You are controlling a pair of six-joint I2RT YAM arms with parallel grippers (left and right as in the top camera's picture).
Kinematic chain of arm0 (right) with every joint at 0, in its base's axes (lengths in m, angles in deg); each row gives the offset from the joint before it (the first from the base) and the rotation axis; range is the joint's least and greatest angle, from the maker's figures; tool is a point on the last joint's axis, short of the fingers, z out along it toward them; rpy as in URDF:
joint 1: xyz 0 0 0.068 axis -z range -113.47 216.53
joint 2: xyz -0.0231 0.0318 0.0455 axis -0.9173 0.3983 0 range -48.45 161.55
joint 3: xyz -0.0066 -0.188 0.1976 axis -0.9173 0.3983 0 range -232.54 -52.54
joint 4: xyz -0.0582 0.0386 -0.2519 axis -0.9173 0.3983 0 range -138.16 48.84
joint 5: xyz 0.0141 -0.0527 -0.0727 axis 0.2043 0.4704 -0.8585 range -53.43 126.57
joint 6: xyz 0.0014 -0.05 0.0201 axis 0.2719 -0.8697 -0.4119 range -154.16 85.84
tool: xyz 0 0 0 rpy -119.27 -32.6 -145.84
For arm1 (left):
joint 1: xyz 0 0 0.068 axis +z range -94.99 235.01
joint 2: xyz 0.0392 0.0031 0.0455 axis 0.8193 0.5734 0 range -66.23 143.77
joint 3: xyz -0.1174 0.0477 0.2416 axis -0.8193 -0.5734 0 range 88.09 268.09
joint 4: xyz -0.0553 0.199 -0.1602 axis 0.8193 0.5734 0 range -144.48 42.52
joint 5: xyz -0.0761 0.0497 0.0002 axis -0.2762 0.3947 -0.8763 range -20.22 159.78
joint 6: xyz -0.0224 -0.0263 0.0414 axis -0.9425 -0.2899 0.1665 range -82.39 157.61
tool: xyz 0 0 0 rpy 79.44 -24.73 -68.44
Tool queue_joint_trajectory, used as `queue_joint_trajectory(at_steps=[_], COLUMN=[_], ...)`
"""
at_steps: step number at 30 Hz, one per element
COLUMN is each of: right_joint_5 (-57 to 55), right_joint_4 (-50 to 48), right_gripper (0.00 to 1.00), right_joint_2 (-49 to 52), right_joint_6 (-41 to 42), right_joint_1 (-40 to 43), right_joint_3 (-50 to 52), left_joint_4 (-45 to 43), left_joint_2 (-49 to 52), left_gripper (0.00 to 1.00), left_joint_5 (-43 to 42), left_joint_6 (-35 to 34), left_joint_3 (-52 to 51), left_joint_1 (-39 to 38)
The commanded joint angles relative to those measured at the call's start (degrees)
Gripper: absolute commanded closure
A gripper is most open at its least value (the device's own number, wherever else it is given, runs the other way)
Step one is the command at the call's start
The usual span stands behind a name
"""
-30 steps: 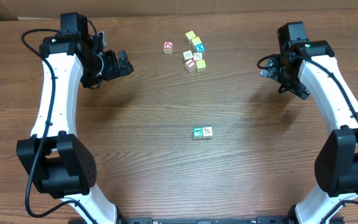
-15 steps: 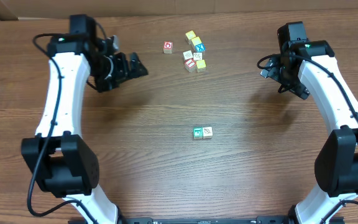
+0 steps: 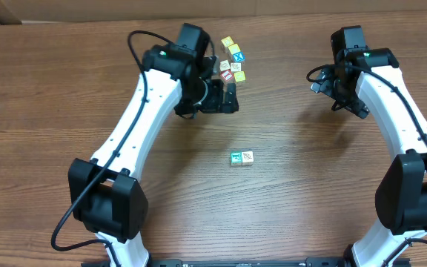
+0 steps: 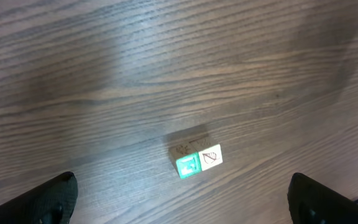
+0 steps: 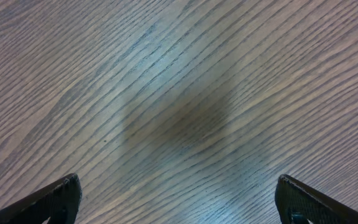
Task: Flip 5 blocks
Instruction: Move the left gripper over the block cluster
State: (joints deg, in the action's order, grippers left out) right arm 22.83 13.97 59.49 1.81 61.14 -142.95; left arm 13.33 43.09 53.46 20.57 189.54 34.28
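Observation:
Two blocks sit side by side mid-table: a green-faced block point(image 3: 236, 158) point(image 4: 188, 166) and a pale block point(image 3: 247, 156) point(image 4: 211, 156) touching its right side. Several more blocks point(image 3: 233, 63) lie in a loose cluster at the far middle. My left gripper point(image 3: 229, 100) point(image 4: 182, 200) hangs open just below that cluster and above the pair, with only the table between its fingers point(image 4: 56, 198). My right gripper point(image 3: 349, 101) point(image 5: 178, 194) is open over bare wood at the far right, away from every block.
The left arm point(image 3: 147, 104) stretches diagonally across the table's left half and covers part of the far area beside the cluster. A cardboard wall point(image 3: 288, 7) runs along the back edge.
The left arm has swung right from the far left to just below the block cluster, covering the lone red block. The right arm has not moved.

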Motion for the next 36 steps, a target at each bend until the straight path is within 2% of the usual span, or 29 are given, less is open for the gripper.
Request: queue_joint_trajectory(at_steps=[1, 4, 10, 23, 24, 27, 30, 32, 36], right_joint_5=[-0.28, -0.28, -0.28, -0.28, -0.26, -0.26, -0.28, -0.28, -0.28], right_joint_4=[-0.35, -0.35, -0.35, -0.35, -0.35, -0.35, -0.35, -0.35, -0.35], right_gripper=[0.00, 0.00, 0.00, 0.00, 0.00, 0.00, 0.00, 0.00, 0.00], right_joint_2=[-1.31, -1.31, -1.31, -1.31, -1.31, -1.31, -1.31, -1.31, -1.31], right_joint_6=[0.04, 0.02, 0.04, 0.04, 0.02, 0.04, 0.04, 0.04, 0.04], right_joint_1=[-0.11, -0.11, -0.11, -0.11, -0.11, -0.11, -0.11, -0.11, -0.11], right_joint_3=[-0.31, -0.31, -0.31, -0.31, -0.31, -0.31, -0.31, -0.31, -0.31], left_joint_4=[1.42, 4.24, 6.29, -11.37, -11.52, -11.74, -11.96, -12.02, -13.81], left_joint_2=[0.09, 0.09, 0.09, 4.59, 5.33, 8.04, 11.80, 14.34, 19.19], left_gripper=[0.00, 0.00, 0.00, 0.00, 0.07, 0.57, 0.88, 0.94, 0.96], left_joint_5=[2.08, 2.27, 9.33, 10.84, 12.28, 13.35, 13.62, 13.75, 13.68], left_joint_6=[-1.44, -1.42, -1.42, -1.11, -0.63, -5.77, -6.75, -6.75, -6.75], left_joint_3=[4.37, 9.07, 19.10, 19.41, 19.41, 19.41, 19.41, 19.41, 19.41], left_joint_1=[0.26, 0.90, 0.66, 0.46, 0.46, 0.26, -0.37, -0.70, -1.40])
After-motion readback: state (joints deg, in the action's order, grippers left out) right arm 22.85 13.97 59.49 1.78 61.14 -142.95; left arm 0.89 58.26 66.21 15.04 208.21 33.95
